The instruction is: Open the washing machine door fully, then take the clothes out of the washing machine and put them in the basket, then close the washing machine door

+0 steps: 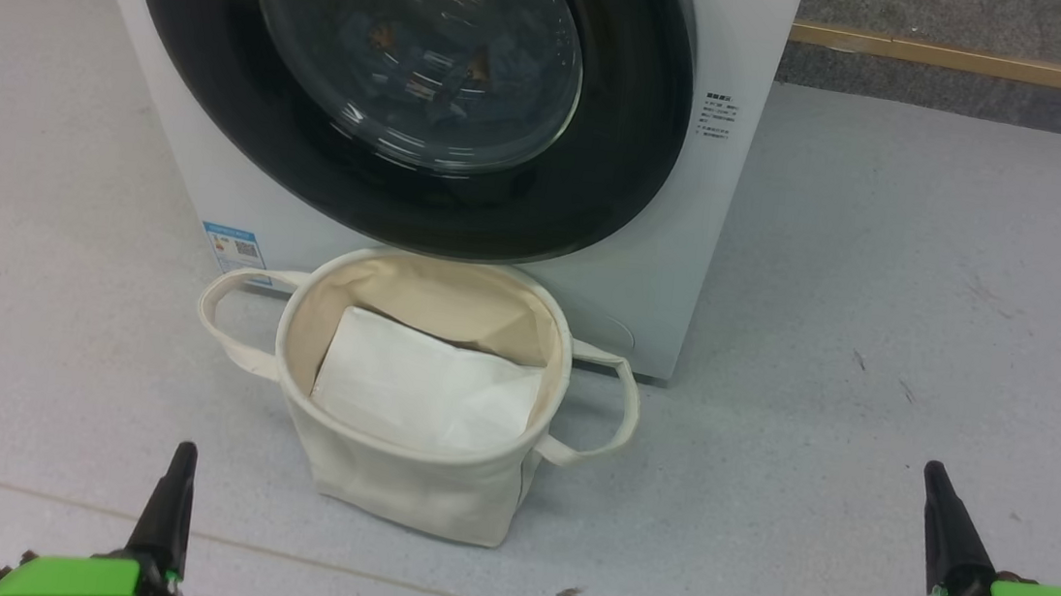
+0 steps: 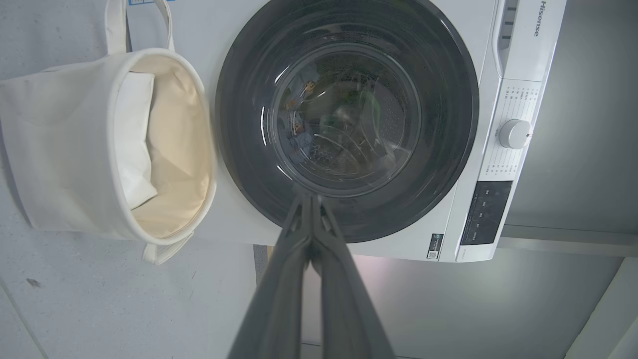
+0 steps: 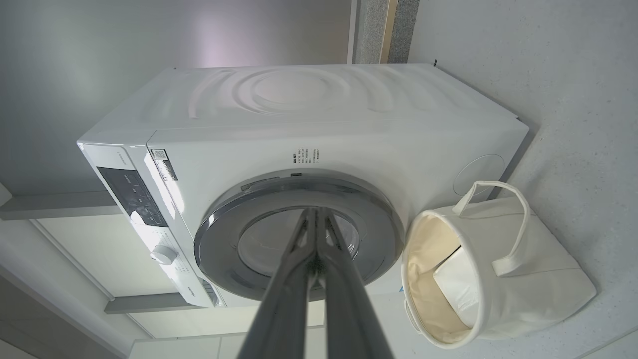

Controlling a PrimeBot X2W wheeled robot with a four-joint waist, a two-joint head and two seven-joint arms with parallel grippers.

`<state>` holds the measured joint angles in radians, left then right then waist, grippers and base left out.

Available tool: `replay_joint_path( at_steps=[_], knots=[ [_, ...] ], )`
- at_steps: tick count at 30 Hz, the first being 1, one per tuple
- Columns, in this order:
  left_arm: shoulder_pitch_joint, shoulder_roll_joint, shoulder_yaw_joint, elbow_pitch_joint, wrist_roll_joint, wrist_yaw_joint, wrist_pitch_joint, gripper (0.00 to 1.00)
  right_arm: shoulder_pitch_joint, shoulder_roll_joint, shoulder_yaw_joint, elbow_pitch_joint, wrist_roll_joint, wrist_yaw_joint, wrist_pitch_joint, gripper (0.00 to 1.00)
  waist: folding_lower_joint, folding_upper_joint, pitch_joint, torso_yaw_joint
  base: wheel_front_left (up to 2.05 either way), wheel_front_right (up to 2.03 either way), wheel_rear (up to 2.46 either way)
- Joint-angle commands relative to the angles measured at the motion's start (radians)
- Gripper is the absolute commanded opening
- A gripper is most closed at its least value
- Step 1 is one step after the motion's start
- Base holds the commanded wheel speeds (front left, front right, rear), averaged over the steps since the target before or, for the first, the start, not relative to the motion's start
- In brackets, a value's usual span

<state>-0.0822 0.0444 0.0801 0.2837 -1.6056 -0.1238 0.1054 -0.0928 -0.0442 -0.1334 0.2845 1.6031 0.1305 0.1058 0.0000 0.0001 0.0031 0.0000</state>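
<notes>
The white washing machine (image 1: 682, 244) stands ahead with its black-rimmed round door (image 1: 600, 178) closed. Through the glass I make out the clothes (image 1: 421, 73) as dim blue fabric with orange-brown patches. The cream canvas basket (image 1: 396, 480) sits on the floor right before the door, a white folded liner inside it. My left gripper (image 1: 182, 451) is at the lower left, shut and empty. My right gripper (image 1: 935, 470) is at the lower right, also shut and empty. Both wrist views show the door (image 2: 239, 124) (image 3: 219, 259) and the basket (image 2: 55, 144) (image 3: 538, 279) beyond pressed-together fingers.
Pale grey floor (image 1: 929, 307) stretches on both sides of the washer. A wooden strip (image 1: 982, 61) runs along the wall at the back right. The washer's control knob (image 2: 515, 133) and dark panel sit above the door.
</notes>
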Motion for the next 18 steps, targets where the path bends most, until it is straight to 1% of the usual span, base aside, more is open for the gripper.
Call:
replay_joint_path(
  at_steps=[1,18],
  knots=[
    [-0.026,0.006,0.033,-0.039,-0.003,-0.007,0.008,0.00,-0.015,-0.006,0.020,-0.040,0.006,0.000,0.007,0.00,0.0000,-0.0001,0.000,0.000,0.00,0.00,0.00],
    [-0.026,0.006,0.033,-0.039,-0.003,-0.007,0.008,0.00,-0.015,-0.006,0.020,-0.040,0.006,0.000,0.007,0.00,0.0000,-0.0001,0.000,0.000,0.00,0.00,0.00]
  ],
)
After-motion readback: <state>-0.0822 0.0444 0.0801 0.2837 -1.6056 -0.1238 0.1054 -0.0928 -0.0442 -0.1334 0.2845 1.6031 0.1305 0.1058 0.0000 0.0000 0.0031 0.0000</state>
